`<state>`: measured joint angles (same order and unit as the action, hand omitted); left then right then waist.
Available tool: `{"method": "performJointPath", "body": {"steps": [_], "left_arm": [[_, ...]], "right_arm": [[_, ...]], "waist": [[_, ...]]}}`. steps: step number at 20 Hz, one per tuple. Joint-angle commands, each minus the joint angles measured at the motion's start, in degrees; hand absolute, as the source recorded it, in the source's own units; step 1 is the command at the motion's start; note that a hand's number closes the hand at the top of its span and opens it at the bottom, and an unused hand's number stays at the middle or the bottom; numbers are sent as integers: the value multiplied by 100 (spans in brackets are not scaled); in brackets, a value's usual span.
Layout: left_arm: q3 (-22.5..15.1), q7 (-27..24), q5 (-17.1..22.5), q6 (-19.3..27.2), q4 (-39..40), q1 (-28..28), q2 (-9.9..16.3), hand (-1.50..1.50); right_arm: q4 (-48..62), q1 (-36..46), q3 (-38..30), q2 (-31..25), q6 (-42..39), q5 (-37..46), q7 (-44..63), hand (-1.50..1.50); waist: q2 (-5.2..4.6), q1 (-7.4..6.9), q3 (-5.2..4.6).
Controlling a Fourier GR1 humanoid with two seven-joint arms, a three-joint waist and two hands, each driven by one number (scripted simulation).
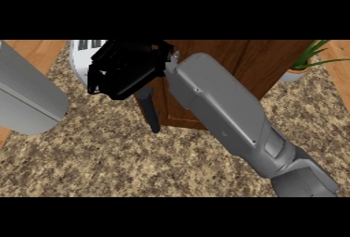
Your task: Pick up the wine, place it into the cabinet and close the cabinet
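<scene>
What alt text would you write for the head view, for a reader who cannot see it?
The right robot hand, black on a grey forearm, hangs over a dark wooden cabinet on a speckled counter, with a dark slim object just below it. A grey rounded object shows at the left edge, a potted plant at top right.

Lighting here is pretty flat and even, no obvious single source. The speckled counter (103, 157) reads mid-bright all over, with no clear cast shadow on it. The right hand (126, 69) is basically a black blob, its fingers (103, 85) losing all detail. Just beside them the grey forearm (219, 106) shows soft shading, lighter on top. No glare anywhere. The wood cabinet (253, 60) beyond the fingers looks dark and a bit soft.
</scene>
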<state>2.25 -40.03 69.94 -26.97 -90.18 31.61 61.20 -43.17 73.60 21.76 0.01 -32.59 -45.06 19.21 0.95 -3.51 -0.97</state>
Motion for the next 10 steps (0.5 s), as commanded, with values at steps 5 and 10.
{"method": "performJointPath", "body": {"steps": [5, 10], "left_arm": [[87, 77, -9, -124, -121, -51, -31, -150], [19, 181, -99, 57, -269, -225, -123, -150]], "right_arm": [[452, -67, -625, -944, 767, 446, -802, 150], [456, -92, -596, -762, 910, 534, -1009, 150]], "waist": [[-176, 194, 94], [-209, 234, 90]]}}
